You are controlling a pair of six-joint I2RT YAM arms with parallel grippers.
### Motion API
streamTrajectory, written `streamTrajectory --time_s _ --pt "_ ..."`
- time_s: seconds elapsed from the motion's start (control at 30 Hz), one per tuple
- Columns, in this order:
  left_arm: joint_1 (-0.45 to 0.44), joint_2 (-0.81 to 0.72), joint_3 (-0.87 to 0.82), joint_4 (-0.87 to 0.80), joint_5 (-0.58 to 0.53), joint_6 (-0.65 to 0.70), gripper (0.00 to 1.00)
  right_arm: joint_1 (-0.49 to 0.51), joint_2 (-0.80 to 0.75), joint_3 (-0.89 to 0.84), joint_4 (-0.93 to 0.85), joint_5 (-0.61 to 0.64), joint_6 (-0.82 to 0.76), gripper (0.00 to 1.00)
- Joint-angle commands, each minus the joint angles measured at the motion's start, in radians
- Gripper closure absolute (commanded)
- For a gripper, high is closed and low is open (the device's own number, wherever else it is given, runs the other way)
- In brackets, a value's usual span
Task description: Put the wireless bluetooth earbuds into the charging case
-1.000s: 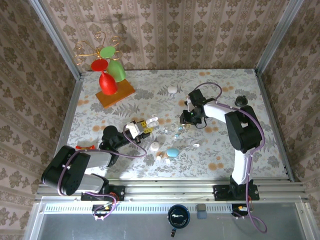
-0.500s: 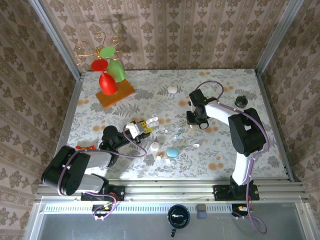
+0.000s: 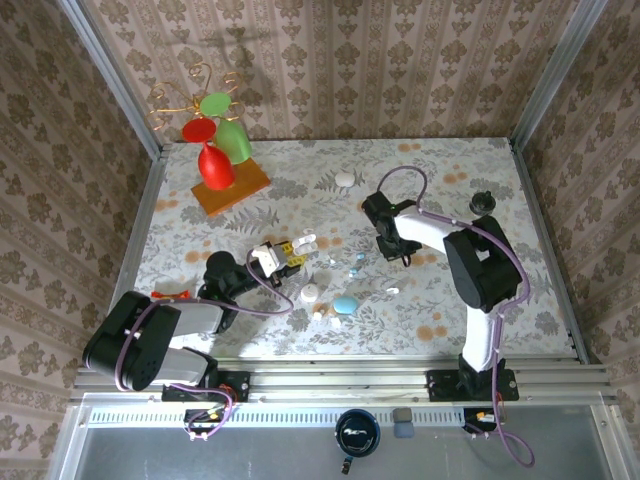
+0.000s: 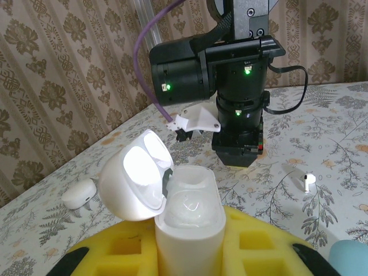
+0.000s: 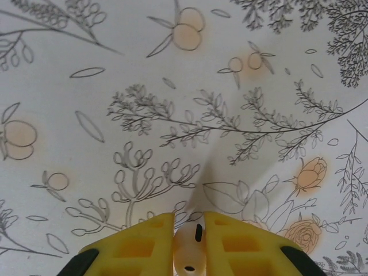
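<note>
The white charging case (image 4: 187, 215) stands upright, pinched in the left gripper (image 4: 190, 253), with its rounded lid flipped open to the left and glossy inside. A loose white earbud (image 4: 307, 181) lies on its side on the table beyond it. A second white earbud (image 5: 187, 257) sits squeezed in the right gripper (image 5: 189, 246), just above the cloth. Tiny teal-blue bits (image 3: 356, 264) lie scattered mid-table.
</note>
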Motion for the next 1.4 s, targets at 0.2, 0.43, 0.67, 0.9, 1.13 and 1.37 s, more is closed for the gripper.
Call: streamTrajectory --time_s 0.2,0.43,0.67,0.9,1.13,1.37 --pt "0.004 -0.003 0.001 0.047 0.028 0.016 1.0 0.053 -0.009 0.013 -0.041 -0.059 0.093 0.64" --pt "0.005 0.011 0.011 0.049 0.037 0.017 1.0 0.067 -0.05 0.002 -0.025 -0.139 0.157 0.63" --pt "0.004 0.022 0.014 0.053 0.043 0.019 1.0 0.089 -0.05 -0.012 -0.003 -0.191 0.2 0.73" --pt "0.005 0.019 0.013 0.053 0.045 0.017 1.0 0.102 -0.007 0.013 -0.03 -0.133 0.184 0.8" --pt "0.006 0.019 0.015 0.053 0.045 0.019 1.0 0.138 0.029 0.098 -0.144 -0.012 0.109 0.82" --pt "0.006 -0.006 0.001 0.053 0.012 0.024 1.0 0.15 0.117 0.191 -0.3 0.154 0.003 0.83"
